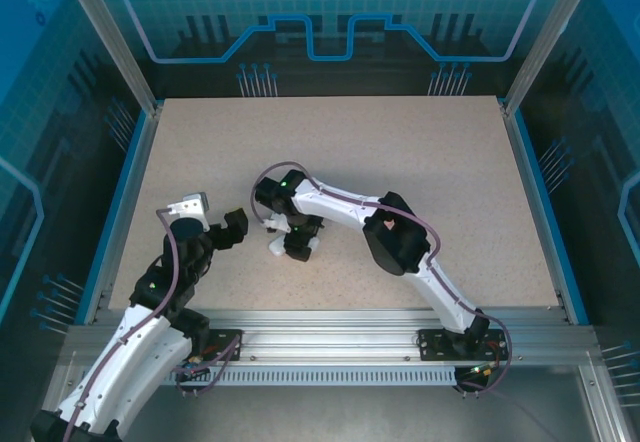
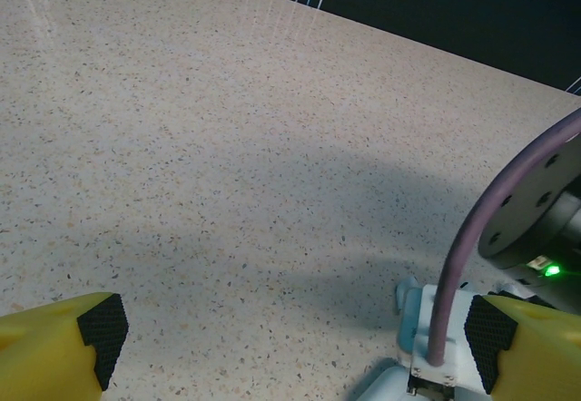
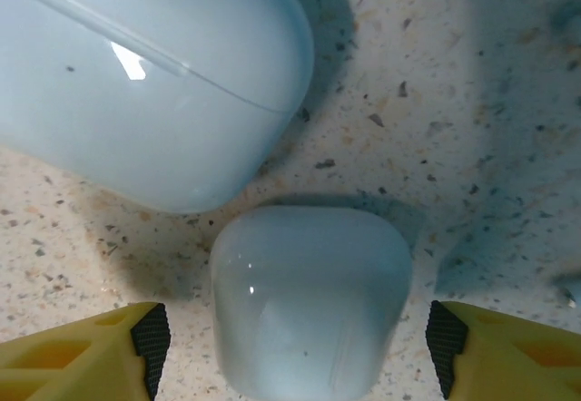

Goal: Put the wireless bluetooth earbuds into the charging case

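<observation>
No earbuds are visible; they are hidden or out of view. Two closed white charging cases lie on the speckled table. In the right wrist view the smaller case (image 3: 309, 306) sits between my right gripper's (image 3: 295, 351) open fingers, with a gap on each side. The larger case (image 3: 136, 83), with a seam line, lies just beyond it at the upper left. From above, my right gripper (image 1: 297, 240) points down at table centre-left, with white case parts (image 1: 277, 247) showing at its sides. My left gripper (image 1: 230, 228) hovers to the left, open and empty (image 2: 295, 337).
The right arm's wrist and its purple cable (image 2: 472, 238) cross the right of the left wrist view, close to the left gripper. A blue rail (image 1: 120, 197) borders the table (image 1: 400, 152). Bare tabletop stretches far and right.
</observation>
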Controlling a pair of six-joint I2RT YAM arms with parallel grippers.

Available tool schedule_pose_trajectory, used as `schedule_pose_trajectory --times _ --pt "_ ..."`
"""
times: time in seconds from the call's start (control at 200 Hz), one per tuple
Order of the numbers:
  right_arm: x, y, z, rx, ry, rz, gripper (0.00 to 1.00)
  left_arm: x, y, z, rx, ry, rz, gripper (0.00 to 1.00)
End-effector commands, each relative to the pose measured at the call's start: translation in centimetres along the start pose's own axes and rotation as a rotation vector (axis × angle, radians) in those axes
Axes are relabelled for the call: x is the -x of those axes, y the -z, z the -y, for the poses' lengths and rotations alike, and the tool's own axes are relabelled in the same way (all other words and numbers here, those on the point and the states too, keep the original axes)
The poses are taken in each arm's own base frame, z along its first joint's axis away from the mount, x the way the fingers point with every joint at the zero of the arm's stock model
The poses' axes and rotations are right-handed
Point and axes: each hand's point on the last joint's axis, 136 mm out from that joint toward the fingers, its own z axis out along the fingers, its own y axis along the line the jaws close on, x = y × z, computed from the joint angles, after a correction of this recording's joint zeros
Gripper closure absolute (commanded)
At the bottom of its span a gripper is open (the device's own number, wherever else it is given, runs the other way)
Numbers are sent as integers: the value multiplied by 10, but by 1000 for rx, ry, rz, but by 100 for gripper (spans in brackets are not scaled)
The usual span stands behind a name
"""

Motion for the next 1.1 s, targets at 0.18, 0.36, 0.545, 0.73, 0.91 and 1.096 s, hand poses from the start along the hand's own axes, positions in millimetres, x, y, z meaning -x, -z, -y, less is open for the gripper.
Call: schedule_pose_trajectory --times 0.18,0.36,0.545,0.73,0.91,1.096 --pt "-1 -11 -6 56 -1 -18 33 -4 -1 -6 20 25 2 1" --pt "-3 -19 -2 61 -11 -32 38 -4 -2 -6 18 26 4 1" --pt "-6 -25 0 67 -22 -44 45 -2 -1 -4 12 30 7 1" --pt "-10 -8 8 55 -49 22 54 0 1 6 -46 26 13 1" --pt "-23 22 22 38 -88 123 57 3 2 19 -122 27 25 1" --pt "-45 52 33 13 -129 241 57 1 4 45 -266 20 -6 2"
